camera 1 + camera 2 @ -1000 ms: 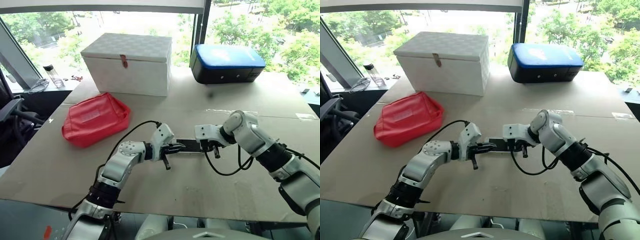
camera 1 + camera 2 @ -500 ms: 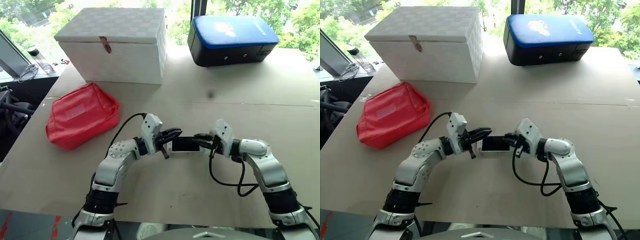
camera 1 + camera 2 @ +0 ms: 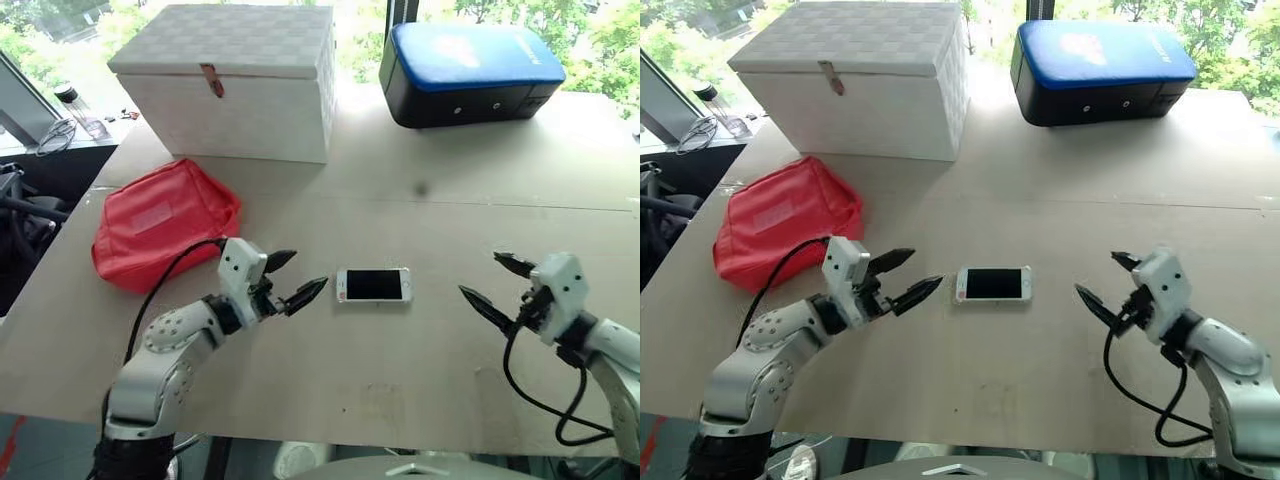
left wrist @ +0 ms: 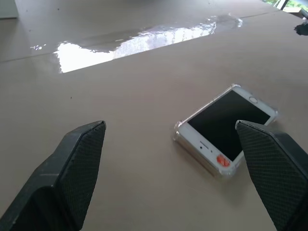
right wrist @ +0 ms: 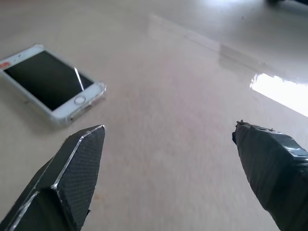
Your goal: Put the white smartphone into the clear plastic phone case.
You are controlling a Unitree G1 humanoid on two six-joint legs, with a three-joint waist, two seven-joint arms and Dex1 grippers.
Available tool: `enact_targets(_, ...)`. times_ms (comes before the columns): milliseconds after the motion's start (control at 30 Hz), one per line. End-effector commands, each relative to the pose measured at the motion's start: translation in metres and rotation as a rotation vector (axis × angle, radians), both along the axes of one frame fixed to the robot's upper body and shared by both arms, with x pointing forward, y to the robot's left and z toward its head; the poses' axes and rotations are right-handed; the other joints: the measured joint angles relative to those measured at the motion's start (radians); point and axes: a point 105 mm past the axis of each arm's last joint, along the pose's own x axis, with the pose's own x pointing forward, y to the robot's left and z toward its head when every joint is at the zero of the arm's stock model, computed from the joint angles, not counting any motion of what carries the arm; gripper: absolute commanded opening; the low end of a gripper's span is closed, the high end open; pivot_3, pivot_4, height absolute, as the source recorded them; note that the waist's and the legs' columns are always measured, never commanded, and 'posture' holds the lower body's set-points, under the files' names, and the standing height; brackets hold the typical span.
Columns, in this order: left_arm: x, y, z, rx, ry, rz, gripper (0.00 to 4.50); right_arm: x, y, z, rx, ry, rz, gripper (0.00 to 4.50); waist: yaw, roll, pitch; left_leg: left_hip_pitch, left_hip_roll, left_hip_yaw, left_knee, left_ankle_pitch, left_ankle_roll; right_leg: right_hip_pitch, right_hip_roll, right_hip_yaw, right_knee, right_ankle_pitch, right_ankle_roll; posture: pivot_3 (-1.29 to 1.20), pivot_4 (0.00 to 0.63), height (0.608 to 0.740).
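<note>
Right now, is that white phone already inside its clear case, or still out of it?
Inside. The white smartphone lies flat, screen up, on the table, with the clear plastic phone case wrapped around its edges and bulging at the corners.

A white smartphone [image 3: 373, 285] with a dark screen lies near a red pouch [image 3: 163, 220], a white checker-textured box [image 3: 231, 80] and a blue-topped black case [image 3: 470, 73].

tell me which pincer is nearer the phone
Left. The left pincer is open just beside the phone, its fingertip a short gap from the phone's end. The right pincer is open too, farther off on the other side.
</note>
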Motion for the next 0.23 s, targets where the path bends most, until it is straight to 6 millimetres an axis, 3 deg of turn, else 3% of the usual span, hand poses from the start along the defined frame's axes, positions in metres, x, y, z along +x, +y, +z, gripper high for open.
enact_targets(33,-0.0112,0.0040,0.0136,-0.002,-0.031,0.016,4.41,-0.0119,-0.0078,0.0088,-0.029,-0.031,0.001,4.50,0.000,0.000,0.001,0.000,0.000,0.000,0.002,0.000,0.000,0.000,0.000,0.000,0.002,0.000,0.000,0.00,0.150,0.740)
enact_targets(233,-0.0166,0.0061,0.0085,-0.002,0.001,0.030,4.41,-0.0190,-0.0129,0.0034,-0.044,-0.021,-0.010,4.50,0.000,0.000,0.001,0.001,0.000,0.000,0.006,0.000,-0.001,0.000,0.000,0.000,0.007,-0.001,0.000,0.00,0.150,0.740)
